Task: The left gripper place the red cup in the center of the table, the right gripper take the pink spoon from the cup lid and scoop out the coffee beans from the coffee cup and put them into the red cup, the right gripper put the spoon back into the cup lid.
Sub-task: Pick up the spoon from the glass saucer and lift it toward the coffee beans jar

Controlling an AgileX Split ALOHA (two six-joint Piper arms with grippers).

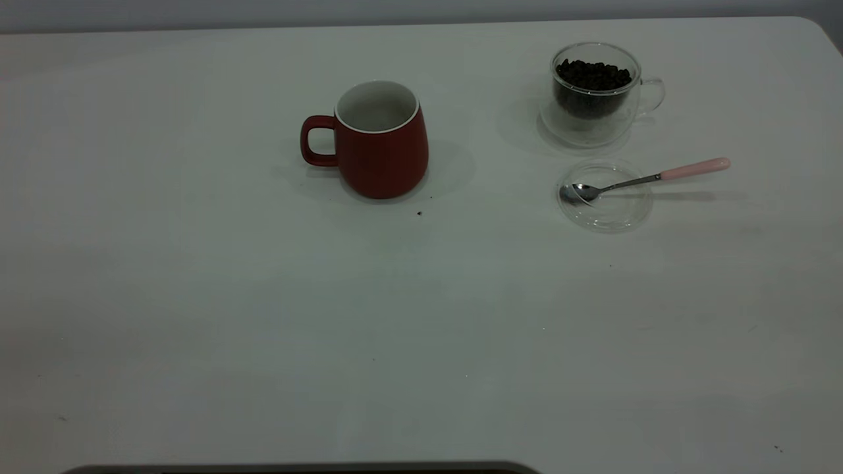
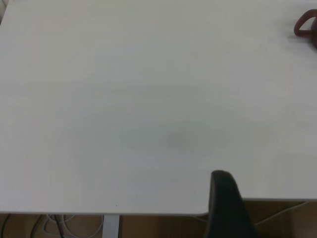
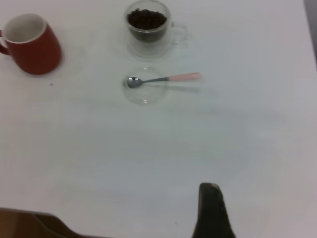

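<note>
Only one dark finger of the left gripper [image 2: 225, 206] shows, at the lower edge of the left wrist view over the near edge of the table [image 2: 148, 99]; whether it is open or closed cannot be told. The right gripper [image 3: 213, 210] likewise shows a single dark finger at the bottom of the right wrist view, well apart from everything on the table, and its state cannot be told either. Neither gripper appears in the exterior view. There, the red cup [image 1: 380, 141] stands upright a little above the middle of the frame, its handle pointing to the frame's left, its white inside seemingly empty. At the upper right stands the coffee cup [image 1: 596, 92], handle to the right, holding the coffee beans [image 1: 593, 76]. Just below it lies the cup lid [image 1: 604, 195], flat on the table, with the bowl of the pink spoon [image 1: 642, 178] resting in it and the pink handle reaching out over the rim to the right. A dark crumb [image 1: 419, 212] lies near the red cup's base.
</note>
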